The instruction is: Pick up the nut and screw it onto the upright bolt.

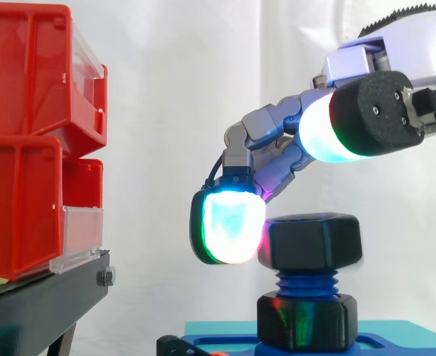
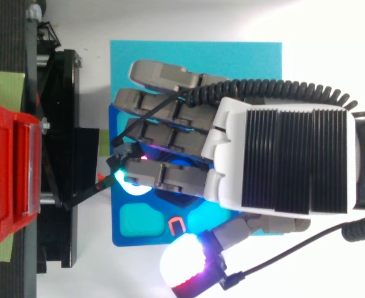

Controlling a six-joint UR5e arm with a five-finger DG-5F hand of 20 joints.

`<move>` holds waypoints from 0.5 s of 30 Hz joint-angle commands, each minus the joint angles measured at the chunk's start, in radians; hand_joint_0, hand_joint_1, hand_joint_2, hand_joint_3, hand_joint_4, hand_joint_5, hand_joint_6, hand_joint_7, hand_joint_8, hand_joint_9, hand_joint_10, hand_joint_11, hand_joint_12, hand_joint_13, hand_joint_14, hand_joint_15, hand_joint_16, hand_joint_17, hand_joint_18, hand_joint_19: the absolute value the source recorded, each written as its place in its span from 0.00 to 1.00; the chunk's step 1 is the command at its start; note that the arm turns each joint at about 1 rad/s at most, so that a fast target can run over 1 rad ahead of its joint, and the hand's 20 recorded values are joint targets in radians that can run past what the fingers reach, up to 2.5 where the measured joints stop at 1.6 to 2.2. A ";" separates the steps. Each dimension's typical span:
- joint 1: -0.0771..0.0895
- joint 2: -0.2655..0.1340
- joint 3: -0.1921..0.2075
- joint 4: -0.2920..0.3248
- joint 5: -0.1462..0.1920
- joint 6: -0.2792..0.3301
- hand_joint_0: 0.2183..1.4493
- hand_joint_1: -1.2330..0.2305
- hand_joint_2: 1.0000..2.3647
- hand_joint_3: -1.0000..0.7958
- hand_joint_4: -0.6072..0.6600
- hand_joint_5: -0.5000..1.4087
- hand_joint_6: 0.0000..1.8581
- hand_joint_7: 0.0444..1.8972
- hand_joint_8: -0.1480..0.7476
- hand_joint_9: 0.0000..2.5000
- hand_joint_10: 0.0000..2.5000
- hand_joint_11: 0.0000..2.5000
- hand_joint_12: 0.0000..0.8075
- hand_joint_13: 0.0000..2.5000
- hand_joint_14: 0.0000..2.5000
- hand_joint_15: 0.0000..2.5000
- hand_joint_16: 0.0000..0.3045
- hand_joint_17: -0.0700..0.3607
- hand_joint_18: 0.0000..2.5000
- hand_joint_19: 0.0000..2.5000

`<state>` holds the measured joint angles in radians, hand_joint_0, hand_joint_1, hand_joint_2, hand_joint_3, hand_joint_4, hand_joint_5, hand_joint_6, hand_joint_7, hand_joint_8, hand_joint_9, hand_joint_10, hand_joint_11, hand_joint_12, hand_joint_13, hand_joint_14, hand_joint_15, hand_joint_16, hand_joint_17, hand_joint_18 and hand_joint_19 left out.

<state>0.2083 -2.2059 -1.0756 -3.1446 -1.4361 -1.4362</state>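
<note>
We see stacked red bins (image 1: 18, 200), contents hidden, can read nothing on their clear label holder (image 1: 81, 230), and the hand's (image 2: 275, 155) bent fingers (image 1: 229, 222) are partly open near the nut (image 1: 314, 241) atop the blue bolt (image 1: 307, 282).

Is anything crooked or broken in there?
Nothing stands out. The black nut sits level on top of the upright blue bolt, and the red bins are stacked neatly.
</note>
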 commanded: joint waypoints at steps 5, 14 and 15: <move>-0.020 0.000 0.011 -0.009 -0.026 -0.004 0.24 0.71 0.00 0.28 0.66 0.25 0.27 0.71 0.47 0.23 0.00 0.00 0.43 0.10 0.00 0.00 0.13 0.37 0.00 0.00; -0.036 0.000 0.026 -0.029 -0.043 -0.018 0.24 0.71 0.00 0.28 0.65 0.25 0.27 0.73 0.47 0.24 0.00 0.00 0.42 0.11 0.00 0.00 0.13 0.37 0.00 0.00; -0.038 0.000 0.026 -0.029 -0.043 -0.021 0.24 0.70 0.00 0.28 0.65 0.25 0.27 0.74 0.47 0.25 0.00 0.00 0.41 0.12 0.00 0.00 0.13 0.36 0.00 0.00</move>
<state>0.1748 -2.2060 -1.0510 -3.1725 -1.4777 -1.4515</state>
